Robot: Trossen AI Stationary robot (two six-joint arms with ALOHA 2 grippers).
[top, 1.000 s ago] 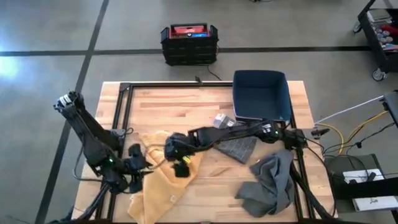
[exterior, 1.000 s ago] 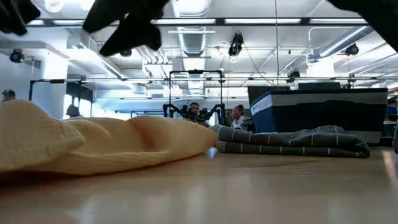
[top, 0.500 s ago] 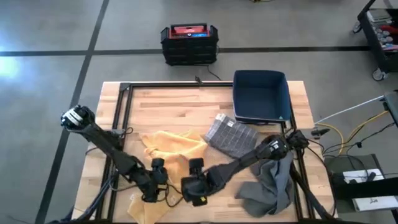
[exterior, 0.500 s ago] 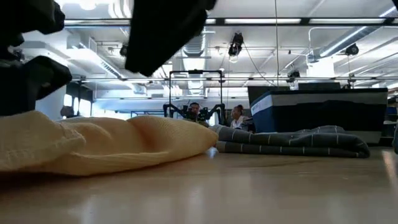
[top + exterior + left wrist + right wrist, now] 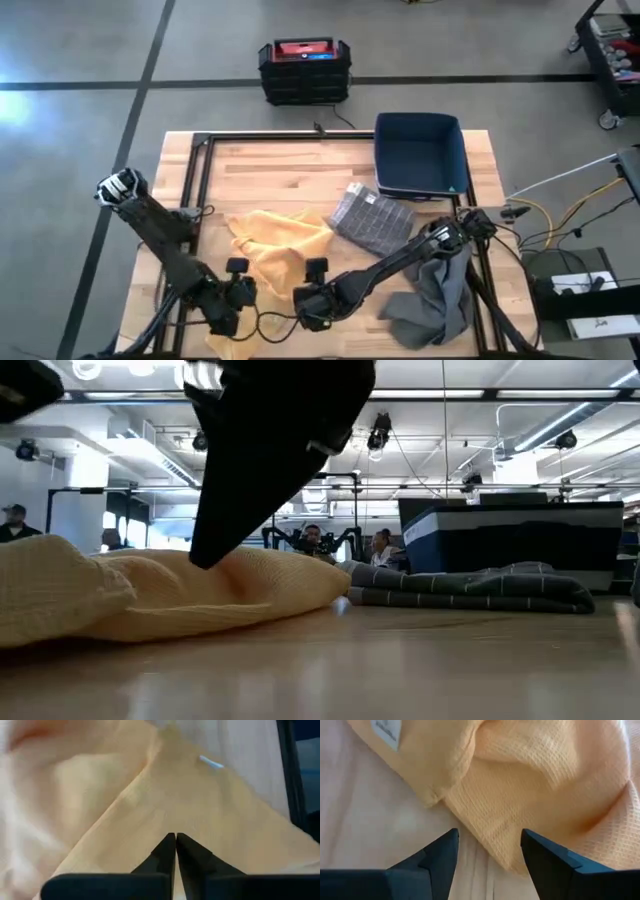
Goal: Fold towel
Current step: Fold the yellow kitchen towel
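A yellow towel (image 5: 277, 245) lies crumpled on the wooden table, left of its middle. One corner (image 5: 215, 342) reaches the near edge. In the low view the towel (image 5: 170, 595) is a low heap. My left gripper (image 5: 238, 297) is shut and low over the towel's near part (image 5: 165, 795), close to a white tag (image 5: 210, 763). My right gripper (image 5: 490, 845) is open. It hovers at the towel's near right border (image 5: 470, 827), with one finger on either side of that edge and clear of it. In the high view my right gripper (image 5: 307, 305) is near the front edge. My left gripper points its shut fingertips (image 5: 175, 842) at the flat yellow cloth. The view looks along the fingers, so I cannot tell whether they touch it.
A folded grey checked towel (image 5: 375, 220) lies right of the yellow one, and a dark grey cloth (image 5: 437, 295) is heaped at the near right. A blue bin (image 5: 420, 155) stands at the far right. A black crate (image 5: 305, 70) sits on the floor beyond the table.
My right gripper has come off the middle of the yellow towel and gone toward the table's near edge, stopping at the towel's near right border. My left gripper has also gone toward the near edge, along the towel's left side.
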